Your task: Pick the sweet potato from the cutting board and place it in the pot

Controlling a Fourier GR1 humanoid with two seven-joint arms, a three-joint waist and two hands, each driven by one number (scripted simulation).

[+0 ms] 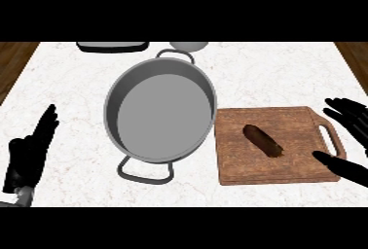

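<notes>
The sweet potato [262, 140] is being supported by the cutting board [241, 168], lying at a slant just left of the board's middle and touched by neither hand. The board is being shown on the right part of the white counter [64, 78], its handle slot turned to the right. The right hand [351, 116] is being held wide open at the right edge, its fingers spread beyond the handle slot and its thumb [341, 166] stretched over the board's near right corner; whether the thumb is touching the wood cannot be told. The pot [109, 109] is being shown just left of the board, its rim close beside the board's left edge, one handle facing near and the other far. The left hand [25, 155] is being rested at the near left edge, fingers straight and pointing far, holding nothing. A dark tray [111, 47] and a pale bowl [188, 45] are being cut off by the far edge
</notes>
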